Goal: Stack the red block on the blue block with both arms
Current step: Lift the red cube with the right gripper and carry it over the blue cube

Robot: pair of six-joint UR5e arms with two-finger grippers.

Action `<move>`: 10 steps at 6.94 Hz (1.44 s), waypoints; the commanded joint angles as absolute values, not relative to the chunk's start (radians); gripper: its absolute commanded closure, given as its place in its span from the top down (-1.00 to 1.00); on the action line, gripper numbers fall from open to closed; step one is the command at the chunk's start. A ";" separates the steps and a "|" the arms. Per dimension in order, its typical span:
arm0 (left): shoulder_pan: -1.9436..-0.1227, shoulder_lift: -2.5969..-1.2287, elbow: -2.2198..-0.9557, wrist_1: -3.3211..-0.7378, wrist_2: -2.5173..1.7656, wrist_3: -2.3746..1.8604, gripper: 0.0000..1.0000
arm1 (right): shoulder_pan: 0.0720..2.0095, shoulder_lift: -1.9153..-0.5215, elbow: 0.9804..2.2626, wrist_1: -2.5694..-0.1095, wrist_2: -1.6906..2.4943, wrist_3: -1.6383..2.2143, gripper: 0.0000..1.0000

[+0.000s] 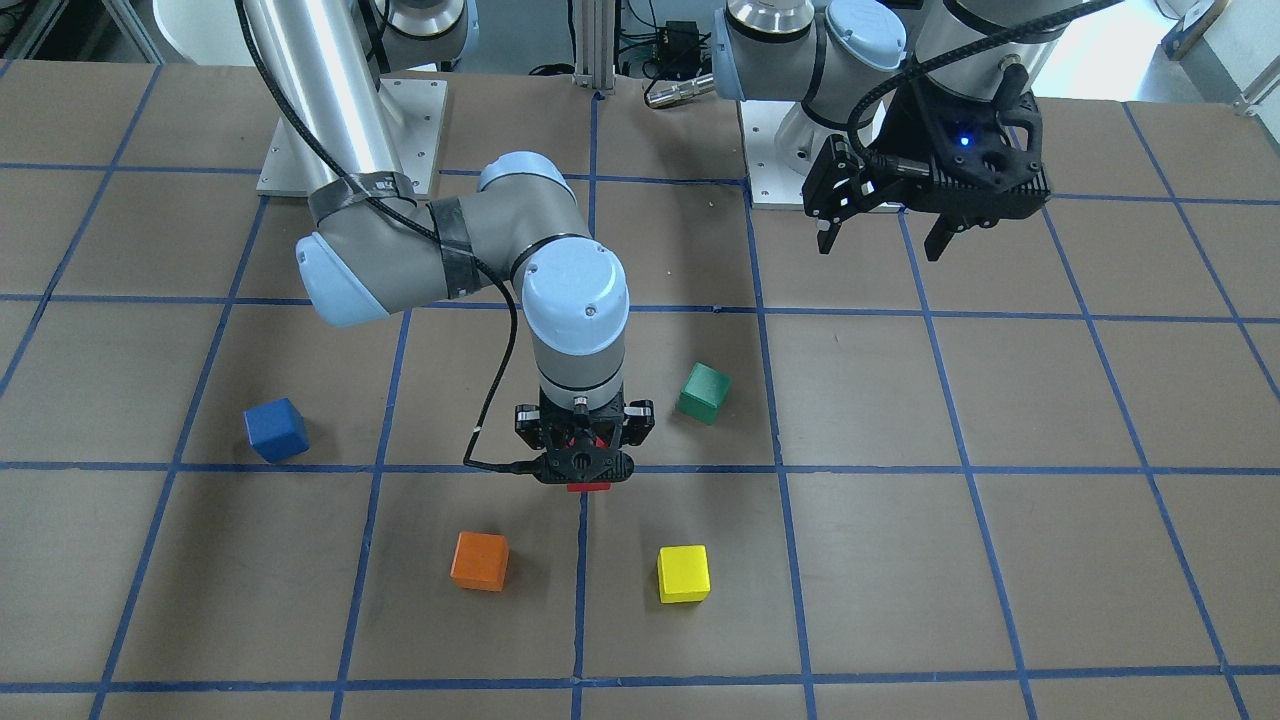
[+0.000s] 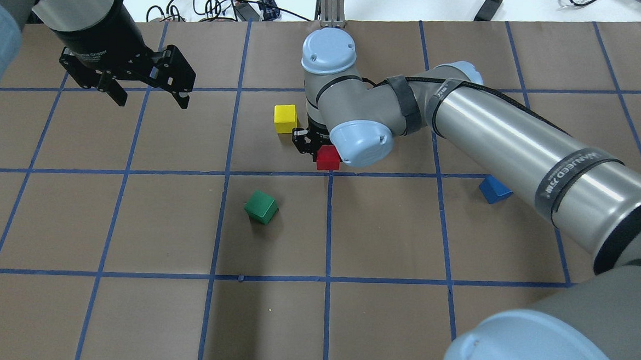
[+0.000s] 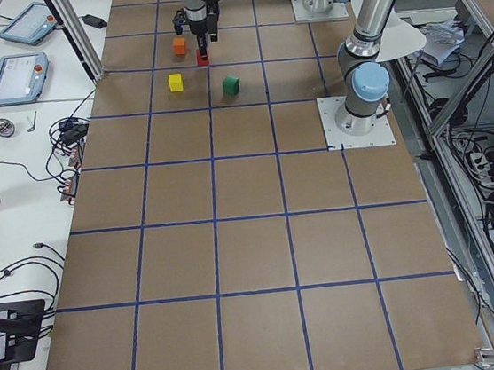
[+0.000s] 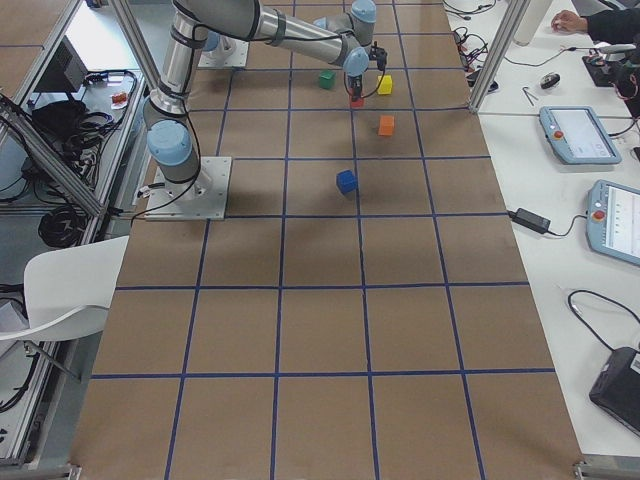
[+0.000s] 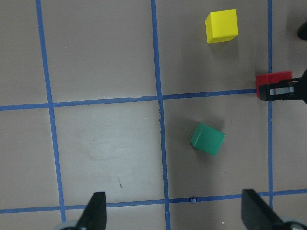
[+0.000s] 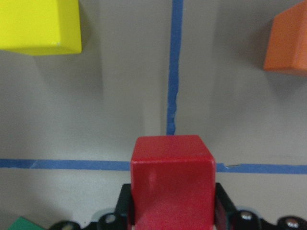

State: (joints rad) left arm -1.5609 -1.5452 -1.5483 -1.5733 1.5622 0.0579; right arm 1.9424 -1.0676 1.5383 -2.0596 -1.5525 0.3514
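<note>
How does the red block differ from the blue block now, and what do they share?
Colour: the red block is red, the blue block blue. State: the red block is held between the fingers of the right tool; the blue block stands free on the table. Place: the red block is near the yellow cube; the blue block lies apart, to the robot's right. Both are small matte cubes, seemingly of one size.

Legible markings: one.
White "Gripper" on the body of the left gripper; black band on the right arm bears lettering (too blurred to read).
</note>
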 commanded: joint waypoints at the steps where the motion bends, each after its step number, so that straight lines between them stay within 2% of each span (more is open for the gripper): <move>1: -1.560 -1.546 -1.548 -1.572 1.562 0.057 1.00 | 1.854 -1.178 1.513 -1.917 -1.554 0.350 -1.00; 3: -1.560 -1.546 -1.548 -1.572 1.562 0.057 1.00 | 1.719 -1.293 1.522 -1.772 -1.554 0.231 -1.00; 5: -1.560 -1.546 -1.548 -1.572 1.560 0.057 1.00 | 1.622 -1.345 1.543 -1.678 -1.557 0.067 -1.00; 7: -1.560 -1.546 -1.548 -1.572 1.559 0.057 1.00 | 1.542 -1.383 1.621 -1.695 -1.609 -0.055 -1.00; 10: -1.562 -1.546 -1.549 -1.565 1.559 0.055 1.00 | 1.433 -1.405 1.669 -1.701 -1.609 -0.269 -1.00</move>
State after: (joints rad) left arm -1.5610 -1.5462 -1.5484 -1.5655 1.5585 0.0557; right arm 1.4780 -1.4018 1.6508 -1.6971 -1.6095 -0.1926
